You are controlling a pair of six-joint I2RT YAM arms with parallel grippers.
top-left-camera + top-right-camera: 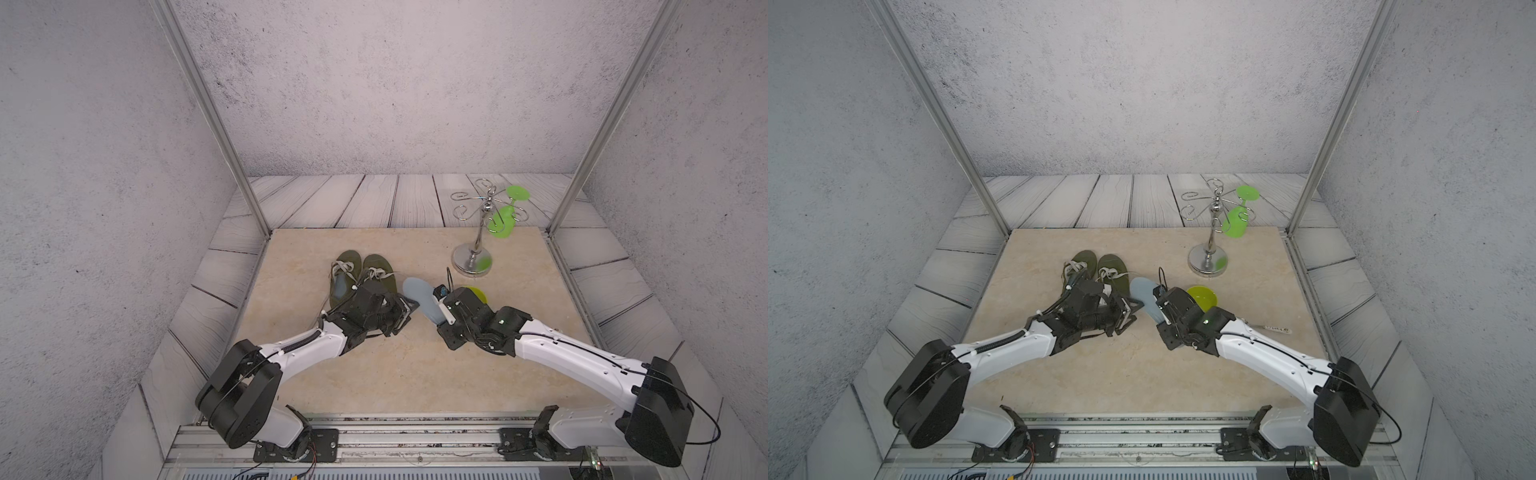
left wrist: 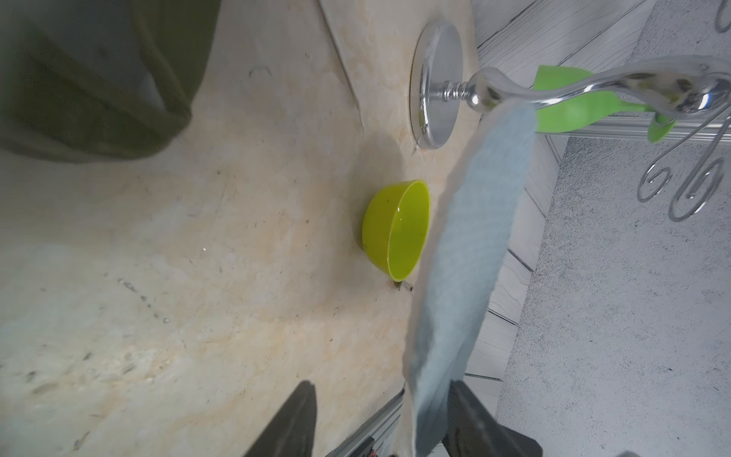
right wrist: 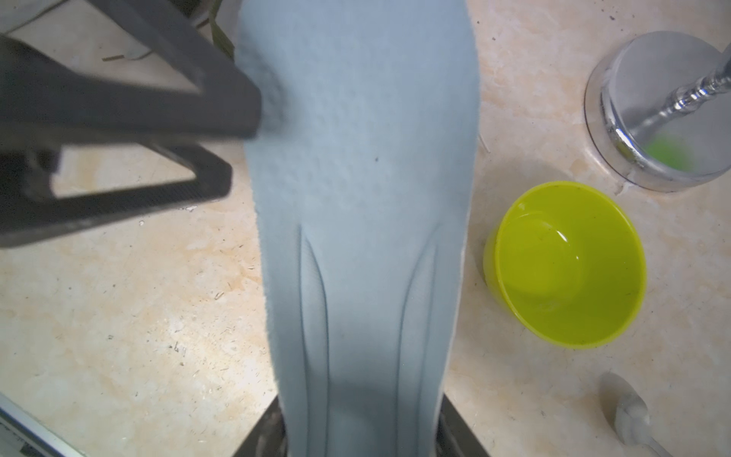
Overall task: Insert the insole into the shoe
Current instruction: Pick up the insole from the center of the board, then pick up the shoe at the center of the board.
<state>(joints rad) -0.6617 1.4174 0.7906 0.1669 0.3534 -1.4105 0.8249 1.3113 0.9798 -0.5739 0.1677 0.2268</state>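
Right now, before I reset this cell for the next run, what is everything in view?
shoes: two, olive green, side by side, left of table centre
insole: one, blue-grey, raised between the pincers
second insole: one, blue-grey, inside the shoe farther from the bowl
bowl: one, yellow-green, upright beside the insole
stand: one, chrome, table's far right
wine glass: one, green, hanging inverted from the stand
spoon: one, silvery, near the bowl
table: one, beige marble
left pincer: black, open, one finger at the insole's edge
right pincer: black, closed on the insole
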